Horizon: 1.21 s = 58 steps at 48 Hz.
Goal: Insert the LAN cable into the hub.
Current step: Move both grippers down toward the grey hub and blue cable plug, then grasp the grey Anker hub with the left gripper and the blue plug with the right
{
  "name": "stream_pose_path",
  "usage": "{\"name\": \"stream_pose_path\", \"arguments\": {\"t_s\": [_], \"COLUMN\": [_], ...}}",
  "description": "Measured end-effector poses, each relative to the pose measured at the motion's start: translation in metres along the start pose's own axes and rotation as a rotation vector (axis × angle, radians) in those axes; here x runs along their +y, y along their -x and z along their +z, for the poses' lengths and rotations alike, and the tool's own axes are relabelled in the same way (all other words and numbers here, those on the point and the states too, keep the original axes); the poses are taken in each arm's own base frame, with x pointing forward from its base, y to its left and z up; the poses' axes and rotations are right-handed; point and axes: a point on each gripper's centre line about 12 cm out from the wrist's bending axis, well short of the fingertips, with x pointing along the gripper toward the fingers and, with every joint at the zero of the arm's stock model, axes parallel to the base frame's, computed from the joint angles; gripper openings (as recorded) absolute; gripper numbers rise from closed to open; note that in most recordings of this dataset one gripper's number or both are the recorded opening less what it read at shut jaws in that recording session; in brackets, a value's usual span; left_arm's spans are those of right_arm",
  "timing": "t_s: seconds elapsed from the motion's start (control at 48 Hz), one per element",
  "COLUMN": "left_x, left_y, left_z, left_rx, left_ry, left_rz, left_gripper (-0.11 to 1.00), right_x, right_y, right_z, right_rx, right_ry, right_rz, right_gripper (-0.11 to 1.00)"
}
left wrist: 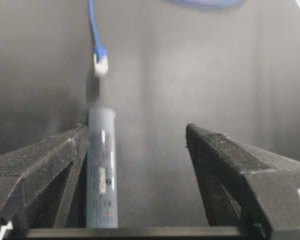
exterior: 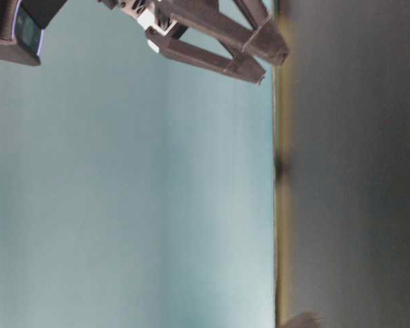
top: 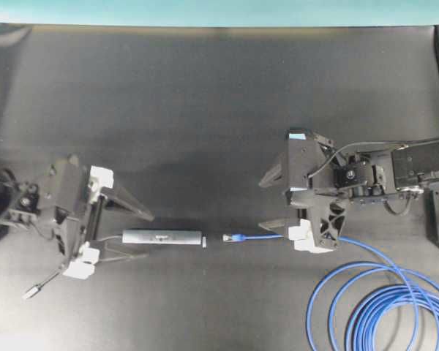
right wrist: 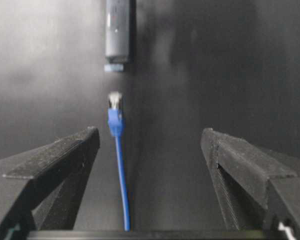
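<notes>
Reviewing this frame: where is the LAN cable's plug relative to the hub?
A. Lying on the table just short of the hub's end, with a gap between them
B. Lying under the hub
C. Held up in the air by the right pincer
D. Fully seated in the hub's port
A. The overhead view shows the plug of the LAN cable lying on the table, in line with the end of the hub but apart from it; both pincers stand open, gripping nothing.

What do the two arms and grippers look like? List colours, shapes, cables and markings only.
Both arms are black. The left gripper and right gripper each carry two long, tapering, triangular black fingers with white blocks at the base. The right arm shows light-blue tape patches, a looping black cable and a small green light near its base.
</notes>
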Motion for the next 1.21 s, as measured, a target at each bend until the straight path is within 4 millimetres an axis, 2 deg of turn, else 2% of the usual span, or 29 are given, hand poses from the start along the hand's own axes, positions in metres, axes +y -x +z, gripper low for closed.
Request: {"name": "stream_pose_path", "arguments": {"t_s": [0.208,0.417,0.563,0.771,0.855,0.917,1.042,1.209], "left_x": [0.006,0.011,0.016,0.023,0.022,0.022,0.022,0.019], "left_y": [-0.013,-0.024,-0.032,-0.037,-0.037,-0.037,-0.039,-0.045], "left_z": [-0.036,-0.061,-0.070,-0.072,-0.075,-0.076,-0.074,-0.052], "left_rx": [0.028,0.061,0.082,0.097,0.116,0.131,0.126,0.111], "left_ry": [0.016,0.021,0.023,0.025,0.023,0.019,0.009,0.016], "left_rz": [0.001,0.008,0.022,0.043,0.045,0.044,0.043,0.043], "left_gripper": [0.76,0.75,0.75,0.73,0.67,0.58,0.28,0.28], "right_x": [0.003,0.008,0.011,0.012,0.011,0.012,0.012,0.016], "right_y": [0.000,0.000,-0.001,-0.002,-0.002,-0.002,-0.002,-0.003], "right_z": [0.004,0.005,0.005,0.006,0.006,0.005,0.005,0.000], "right_rx": [-0.024,-0.024,-0.017,-0.011,-0.011,-0.007,-0.008,-0.005], "right_ry": [-0.024,-0.041,-0.047,-0.047,-0.048,-0.047,-0.046,-0.037], "right_rz": [0.011,0.027,0.034,0.036,0.034,0.035,0.036,0.045], "right_gripper": [0.79,0.79,0.79,0.79,0.79,0.79,0.79,0.79]}}
